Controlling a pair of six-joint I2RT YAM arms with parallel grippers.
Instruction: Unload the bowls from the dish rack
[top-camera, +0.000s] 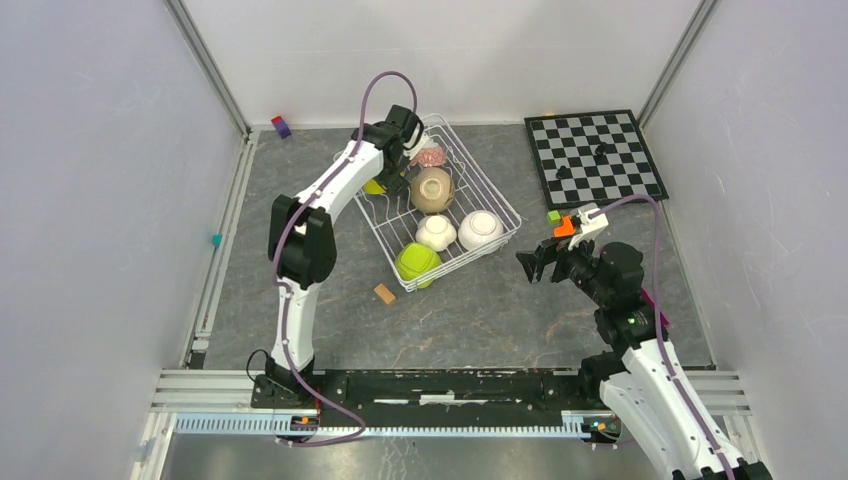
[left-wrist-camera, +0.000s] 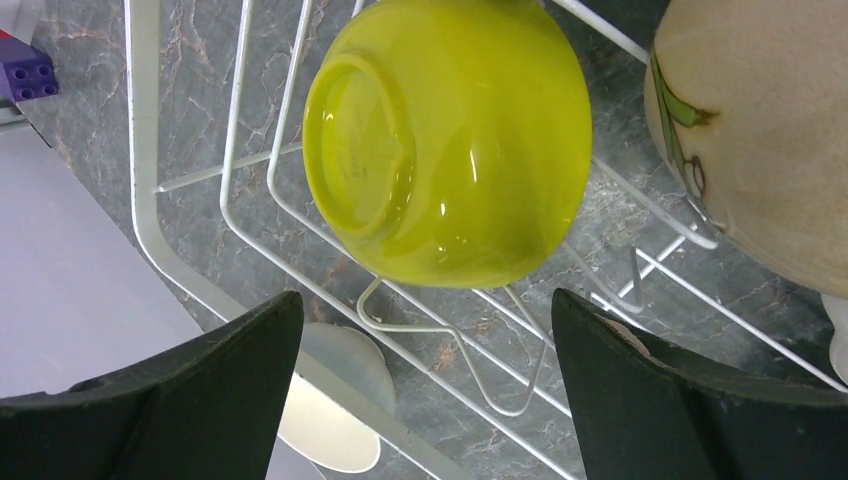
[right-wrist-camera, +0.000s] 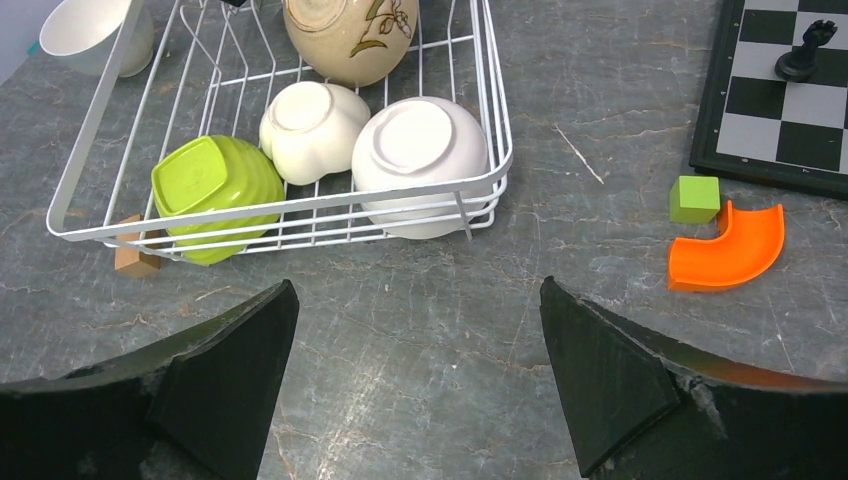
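The white wire dish rack (top-camera: 490, 182) lies at mid-table. It holds a tan floral bowl (top-camera: 432, 189), a speckled bowl (top-camera: 430, 157), two white bowls (top-camera: 436, 232) (top-camera: 481, 229) and a lime green bowl (top-camera: 417, 263). My left gripper (left-wrist-camera: 428, 330) hangs open just above a second lime green bowl (left-wrist-camera: 450, 140), which lies upside down at the rack's left side and is apart from both fingers. A white bowl (left-wrist-camera: 330, 420) sits outside the rack's rim (left-wrist-camera: 140, 200). My right gripper (right-wrist-camera: 420, 320) is open over bare table to the right of the rack (right-wrist-camera: 300, 205), holding nothing.
A chessboard (top-camera: 595, 155) with pieces lies at the back right. A green cube (right-wrist-camera: 694, 198) and an orange curved piece (right-wrist-camera: 730, 250) sit near my right gripper. A wooden block (top-camera: 384, 293) rests by the rack's near corner, and a purple block (top-camera: 281, 127) by the back wall.
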